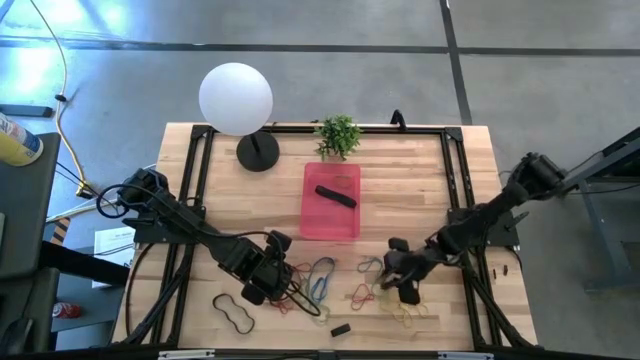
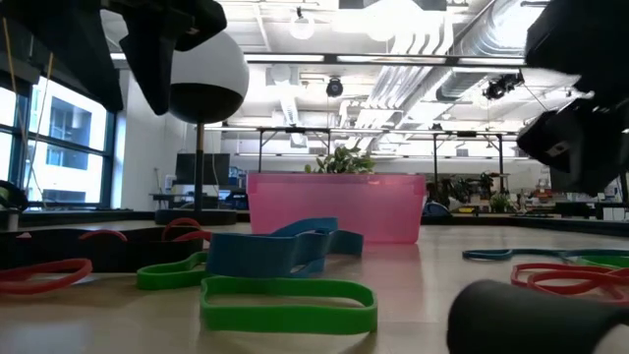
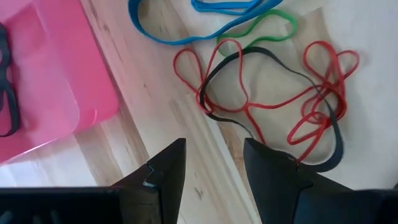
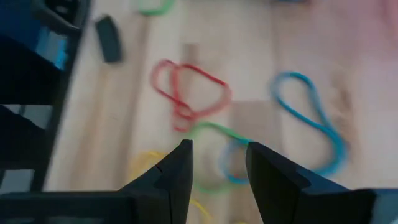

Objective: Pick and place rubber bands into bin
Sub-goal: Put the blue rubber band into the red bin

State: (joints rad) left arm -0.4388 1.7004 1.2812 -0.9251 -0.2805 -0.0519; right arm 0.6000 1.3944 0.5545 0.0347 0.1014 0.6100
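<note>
Rubber bands (image 1: 318, 278) lie scattered flat on the tabletop (image 1: 420, 190) near the pink bin (image 1: 331, 201). They look floppy and light, so pinch a raised strand. Both grippers' jaws are open, empty.

In the left wrist view we see the bin (image 3: 43, 81) cut off at the picture's edge, its black band (image 3: 6, 93) only partly showing. The right wrist view blurs the rubber bands (image 4: 189, 93), and a dark out-of-focus object (image 2: 541, 317) in the low view is unidentifiable.
</note>
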